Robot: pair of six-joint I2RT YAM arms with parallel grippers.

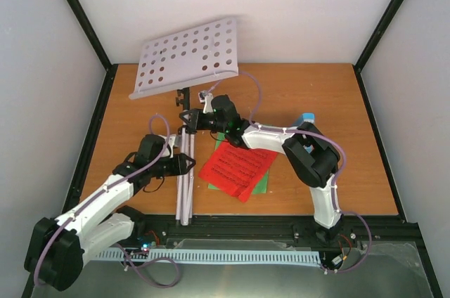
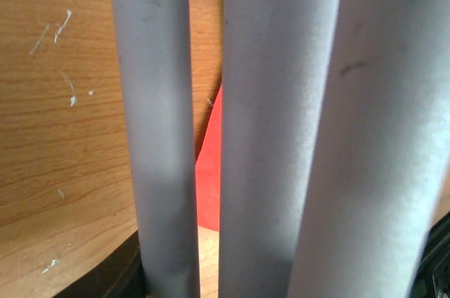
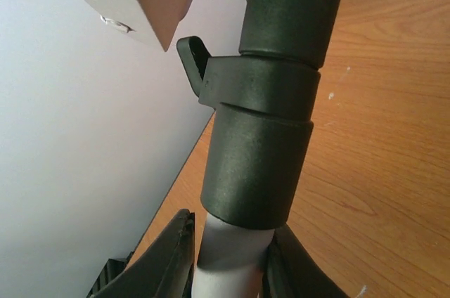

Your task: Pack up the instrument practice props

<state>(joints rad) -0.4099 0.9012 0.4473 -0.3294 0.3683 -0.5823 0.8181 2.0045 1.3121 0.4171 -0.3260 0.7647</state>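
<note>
The music stand's white hole-punched desk (image 1: pixel 186 55) tilts up at the back. Its silver legs (image 1: pixel 185 185) are folded together and run toward the near edge. My right gripper (image 1: pixel 191 121) is opening at the stand's pole: in the right wrist view the fingers (image 3: pixel 169 256) are around the silver tube just below the black collar (image 3: pixel 260 164). My left gripper (image 1: pixel 187 164) is at the legs, and three silver tubes (image 2: pixel 274 129) fill its view between dark finger edges. The red sheet (image 1: pixel 235 164) lies over the green sheet (image 1: pixel 261 184). The blue metronome (image 1: pixel 306 117) peeks out behind the right arm.
White walls with black corner posts (image 1: pixel 84 24) enclose the wooden table (image 1: pixel 351 164). A black rail (image 1: pixel 246 226) runs along the near edge by the arm bases. The right arm's elbow (image 1: pixel 313 161) stands to the right of the sheets.
</note>
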